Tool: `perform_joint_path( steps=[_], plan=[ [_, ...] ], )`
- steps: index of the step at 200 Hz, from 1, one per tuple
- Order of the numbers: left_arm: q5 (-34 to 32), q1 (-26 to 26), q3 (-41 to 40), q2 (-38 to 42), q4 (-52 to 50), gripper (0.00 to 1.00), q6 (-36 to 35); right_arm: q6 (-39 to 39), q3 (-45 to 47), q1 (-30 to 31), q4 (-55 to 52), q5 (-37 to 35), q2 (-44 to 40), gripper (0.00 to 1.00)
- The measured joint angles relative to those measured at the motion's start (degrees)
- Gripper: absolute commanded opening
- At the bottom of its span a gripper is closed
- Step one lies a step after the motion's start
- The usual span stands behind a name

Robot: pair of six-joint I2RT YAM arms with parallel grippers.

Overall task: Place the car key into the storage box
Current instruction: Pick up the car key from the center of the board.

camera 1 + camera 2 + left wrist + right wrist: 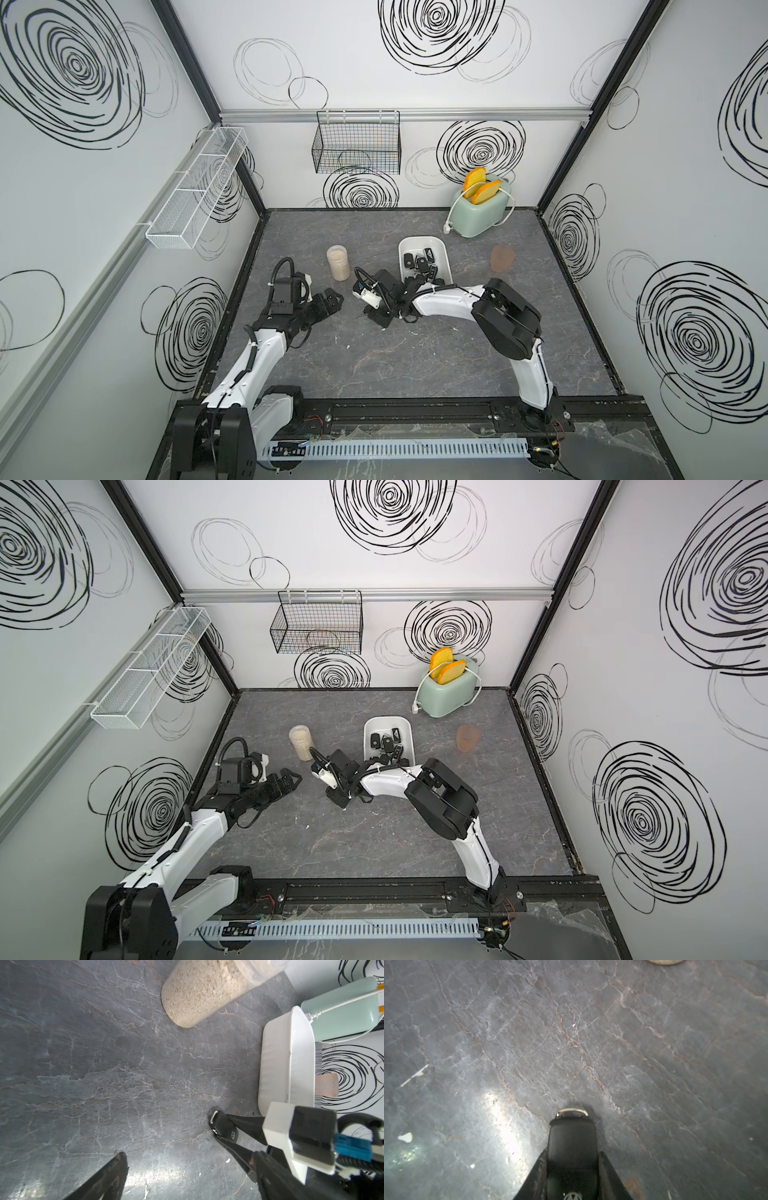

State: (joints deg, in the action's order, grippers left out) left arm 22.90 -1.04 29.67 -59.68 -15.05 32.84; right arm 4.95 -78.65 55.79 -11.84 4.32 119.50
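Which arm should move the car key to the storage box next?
Right. The right gripper has its jaws against both sides of the car key, close beside the storage box. The left gripper is open, empty and farther from the key.

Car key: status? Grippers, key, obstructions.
Left gripper open, empty. Right gripper shut on car key, at tabletop. Storage box close by, other keys inside; nothing between.

Both top views give you bright, even light, faint shadows, and walls (415,95) bowing toward the edges. In your wrist views, white glare pools on the slate tabletop (633,1043); the car key (572,1147) close up looks soft, the clear jar (199,995) blurred.
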Motion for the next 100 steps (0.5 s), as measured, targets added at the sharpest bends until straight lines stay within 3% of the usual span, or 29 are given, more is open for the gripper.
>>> perform_joint_path(
  steps=[38,100],
  plan=[
    [0.0,0.0,0.0,0.0,0.0,0.98,0.0,-1.6,0.4,0.0,-0.2,2.0,-1.9,0.31],
    [0.1,1.8,-0.2,-1.0,0.8,0.98,0.1,-7.3,2.0,-0.8,0.0,0.6,-12.7,0.30]
  ],
)
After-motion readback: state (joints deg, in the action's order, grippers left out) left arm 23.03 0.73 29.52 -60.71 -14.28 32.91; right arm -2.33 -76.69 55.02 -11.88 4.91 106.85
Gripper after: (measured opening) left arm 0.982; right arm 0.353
